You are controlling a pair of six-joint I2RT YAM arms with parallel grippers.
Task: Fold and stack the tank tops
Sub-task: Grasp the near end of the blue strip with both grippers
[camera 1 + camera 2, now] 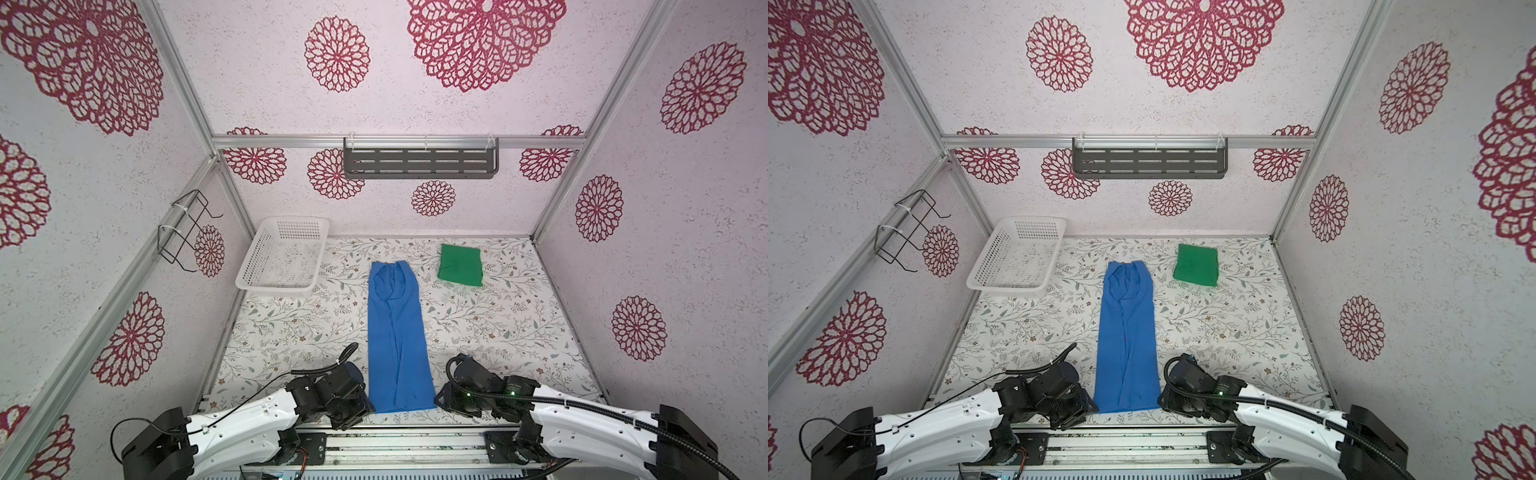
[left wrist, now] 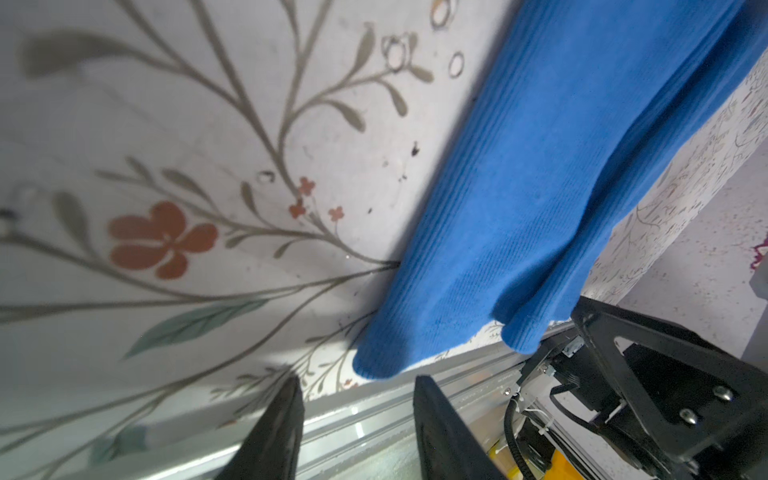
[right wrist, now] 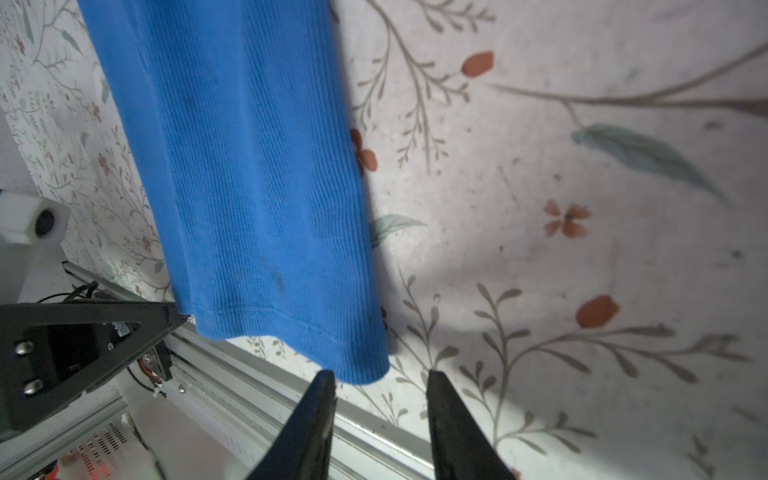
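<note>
A table (image 1: pixel 498 332) with a leaf and flower print is seen inside a small room with white walls. Big red flower shapes are printed on the walls. With the far wall taken as 12 o'clock, a white basket (image 1: pixel 249 266) is placed at 11 o'clock on the table.

The blue top (image 1: pixel 397 340) is laid flat in the middle of the table. It is folded into a long thin strip that runs from 12 o'clock down to 6 o'clock. Its hem is found at the near edge of the table, and its neck is turned to the far wall. The green top (image 1: pixel 460 264) is folded into a small square and is set at 1 o'clock, apart from the blue top.

The left gripper (image 2: pixel 357 386) is held low at 7 o'clock, just beside the left hem corner. Its two fingers are spread apart and nothing is gripped. The right gripper (image 3: pixel 380 376) is held low at 5 o'clock, just beside the right hem corner. Its fingers are spread apart too, and nothing is gripped.
</note>
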